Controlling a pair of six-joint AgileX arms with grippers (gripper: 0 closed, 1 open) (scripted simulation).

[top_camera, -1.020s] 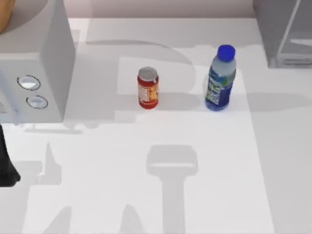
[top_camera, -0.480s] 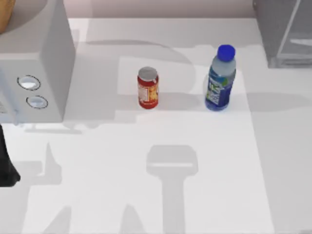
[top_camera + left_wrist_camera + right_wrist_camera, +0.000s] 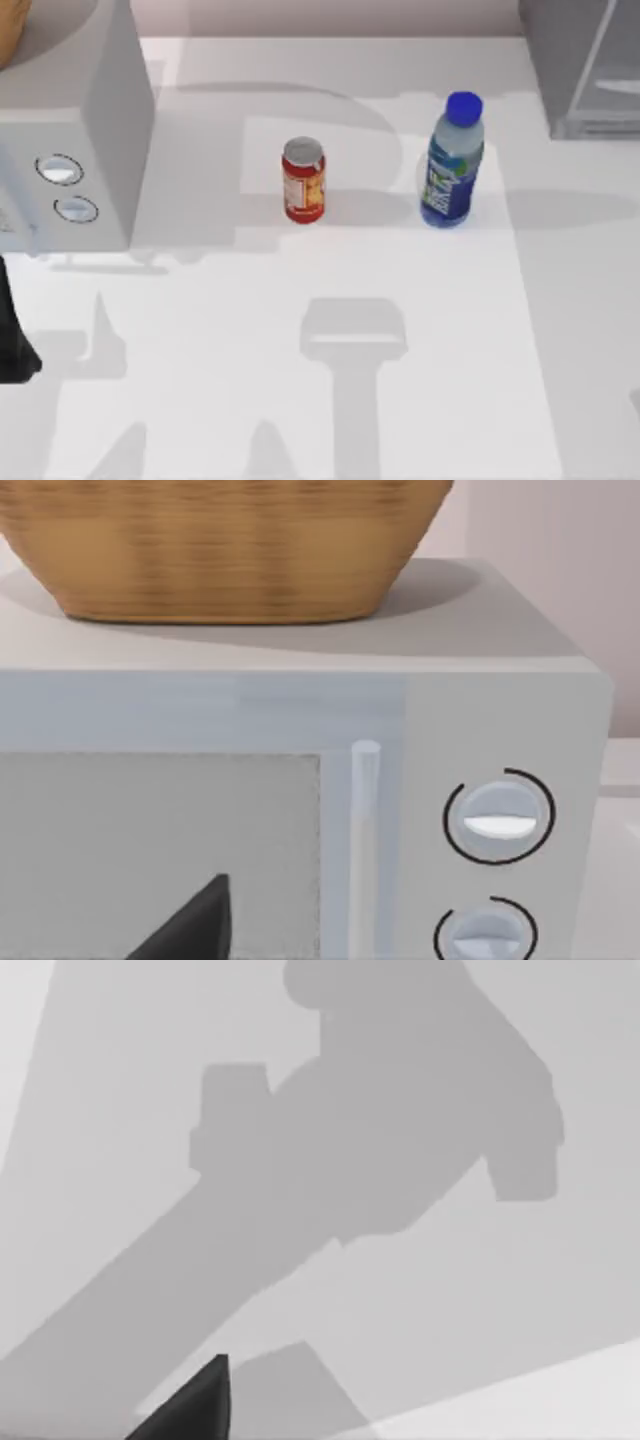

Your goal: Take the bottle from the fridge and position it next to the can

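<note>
Now I'd leave the bottle (image 3: 452, 165) upright at the can's (image 3: 303, 181) three o'clock, gripper state untellable.

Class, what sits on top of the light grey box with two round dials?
A woven basket rests on the light grey box. Its contents cannot be seen, since the rim is out of view.

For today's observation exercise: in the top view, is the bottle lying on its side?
No, the bottle stands upright on the table, cap up, right of the can.
</note>
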